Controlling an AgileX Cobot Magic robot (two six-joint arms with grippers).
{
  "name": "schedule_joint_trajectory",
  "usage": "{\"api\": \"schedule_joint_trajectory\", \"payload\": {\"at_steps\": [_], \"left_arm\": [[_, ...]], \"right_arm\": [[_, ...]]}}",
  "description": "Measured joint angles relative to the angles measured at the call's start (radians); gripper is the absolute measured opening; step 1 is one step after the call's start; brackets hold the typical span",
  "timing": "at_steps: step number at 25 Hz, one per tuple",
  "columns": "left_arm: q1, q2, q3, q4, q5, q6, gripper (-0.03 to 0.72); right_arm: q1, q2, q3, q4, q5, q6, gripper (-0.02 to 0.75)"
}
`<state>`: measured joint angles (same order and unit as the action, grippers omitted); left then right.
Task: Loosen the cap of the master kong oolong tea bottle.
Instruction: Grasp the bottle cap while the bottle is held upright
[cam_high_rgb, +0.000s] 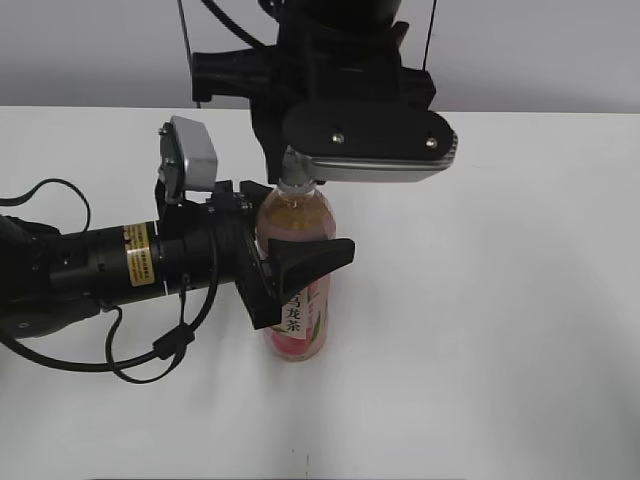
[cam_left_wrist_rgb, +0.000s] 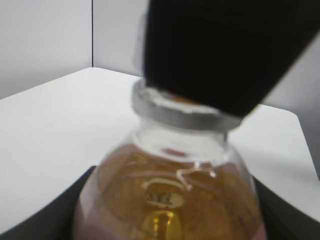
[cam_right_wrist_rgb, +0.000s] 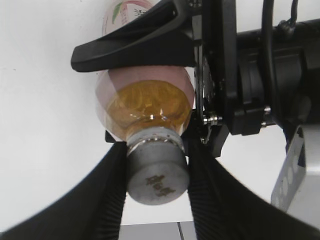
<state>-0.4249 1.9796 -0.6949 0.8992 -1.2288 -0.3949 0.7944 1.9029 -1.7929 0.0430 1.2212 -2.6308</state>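
The master kong oolong tea bottle (cam_high_rgb: 298, 300) stands upright mid-table, amber tea inside, pink label low on its body. My left gripper (cam_high_rgb: 300, 262) comes in from the left and is shut on the bottle's body. My right gripper (cam_high_rgb: 300, 183) comes down from above and is shut on the cap (cam_right_wrist_rgb: 157, 176), a ribbed finger pressed against each side. In the right wrist view the bottle's shoulder (cam_right_wrist_rgb: 145, 105) lies between the left gripper's black fingers (cam_right_wrist_rgb: 135, 45). In the left wrist view the bottle (cam_left_wrist_rgb: 170, 200) fills the bottom. The neck ring (cam_left_wrist_rgb: 175, 112) shows there, and the cap is hidden by the right gripper (cam_left_wrist_rgb: 225, 50).
The white table (cam_high_rgb: 500, 350) spreads around the bottle. The left arm (cam_high_rgb: 90, 265) and its cables lie across the table's left side. The right arm's body (cam_high_rgb: 340, 90) hangs over the bottle at the back. A grey wall stands behind the table.
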Motion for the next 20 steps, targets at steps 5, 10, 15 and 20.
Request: {"api": "schedule_joint_trajectory", "payload": {"at_steps": [5,10,15,20], "left_arm": [[-0.001,0.0,-0.001,0.0,-0.002,0.0,0.447],[-0.001,0.0,-0.001,0.0,-0.002,0.0,0.447],[-0.001,0.0,-0.001,0.0,-0.002,0.0,0.447],[-0.001,0.0,-0.001,0.0,0.0,0.003,0.447]], "right_arm": [[0.0,-0.001,0.001,0.0,0.001,0.0,0.281],[0.0,-0.001,0.001,0.001,0.002,-0.005,0.279],[0.0,-0.001,0.001,0.014,0.002,-0.102,0.279],[0.0,0.0,0.001,0.031,0.002,-0.213,0.279]]}}
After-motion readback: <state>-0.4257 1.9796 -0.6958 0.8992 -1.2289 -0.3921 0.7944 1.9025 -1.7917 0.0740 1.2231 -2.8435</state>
